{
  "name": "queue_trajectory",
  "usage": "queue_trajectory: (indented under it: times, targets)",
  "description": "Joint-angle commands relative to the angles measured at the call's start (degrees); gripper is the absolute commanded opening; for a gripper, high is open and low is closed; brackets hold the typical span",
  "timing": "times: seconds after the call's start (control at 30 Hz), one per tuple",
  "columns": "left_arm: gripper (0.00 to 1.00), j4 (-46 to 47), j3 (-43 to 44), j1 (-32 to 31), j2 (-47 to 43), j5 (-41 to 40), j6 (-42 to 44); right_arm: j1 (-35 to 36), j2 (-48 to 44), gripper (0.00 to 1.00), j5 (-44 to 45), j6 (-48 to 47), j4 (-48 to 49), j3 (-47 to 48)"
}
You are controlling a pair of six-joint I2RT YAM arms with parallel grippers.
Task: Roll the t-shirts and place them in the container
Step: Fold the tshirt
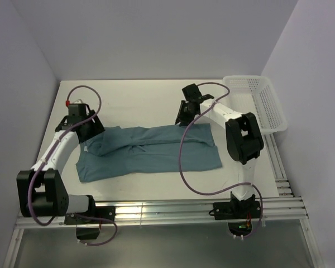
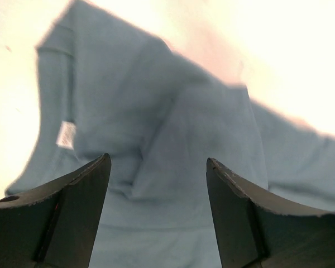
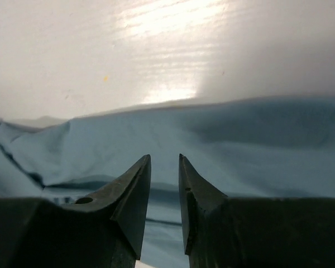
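Note:
The teal t-shirt [image 1: 151, 152] lies flat on the white table, folded into a long band running left to right. My left gripper [image 1: 94, 134] hovers over the shirt's left end. In the left wrist view the left gripper [image 2: 156, 159] stands wide open and empty above the cloth [image 2: 173, 128], with a small white label [image 2: 66, 135] to its left. My right gripper [image 1: 182, 119] is at the shirt's far edge, right of the middle. In the right wrist view the right gripper [image 3: 164, 157] shows only a narrow gap with nothing in it, just above the cloth [image 3: 240, 145].
A white mesh basket [image 1: 266, 109] stands at the back right corner. Purple cables loop from both arms, the right one hanging over the shirt's right part [image 1: 181, 162]. Metal rails [image 1: 173, 209] run along the near edge, and grey walls close in the table.

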Motion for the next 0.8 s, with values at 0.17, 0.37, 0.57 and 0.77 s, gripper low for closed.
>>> queue_trajectory:
  times: [0.17, 0.37, 0.57, 0.77]
  targets:
    - [0.74, 2.77, 10.43, 12.54, 12.32, 6.46, -4.75, -4.32, 3.40, 0.21, 2.62, 1.88, -1.28, 0.27]
    - [0.73, 3.38, 13.42, 15.10, 18.74, 7.96, -5.19, -8.19, 5.42, 0.20, 3.50, 1.10, -2.23, 0.52]
    - [0.72, 4.61, 14.22, 15.72, 23.32, 10.24, -6.51, -11.09, 10.87, 0.18, 4.39, 0.75, -5.23, 6.06]
    - [0.72, 4.70, 17.29, 15.89, 27.28, 9.72, -6.16, -11.89, 13.25, 0.23, 4.90, 1.19, -8.92, 11.34]
